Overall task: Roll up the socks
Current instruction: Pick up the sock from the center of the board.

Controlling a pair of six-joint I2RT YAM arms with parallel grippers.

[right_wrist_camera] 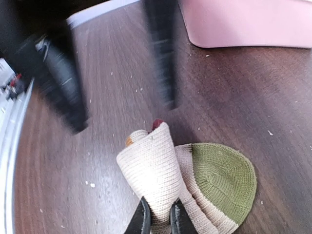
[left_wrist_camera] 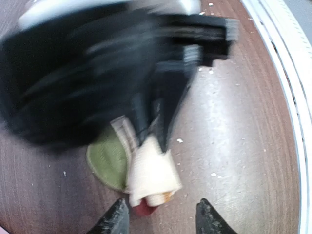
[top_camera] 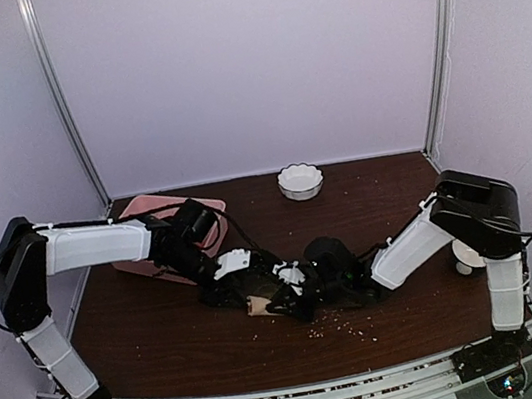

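socks (right_wrist_camera: 161, 170): I see beige roll with green patch, lower centre of right wrist frame | right gripper (right_wrist_camera: 157, 217): pinching the roll's near edge | left gripper (left_wrist_camera: 161, 217): jaws apart, roll just above its tips, bottom centre

Both arms reach inward and meet mid-counter (top_camera: 167, 342). There the left fingers (top_camera: 249, 294) and right fingers (top_camera: 284, 301) crowd a small beige bundle of socks (top_camera: 260, 307). A pink tray (top_camera: 135, 264) lies back left and a white bowl (top_camera: 301, 181) back centre. Pale crumbs (top_camera: 347, 326) dot the front.
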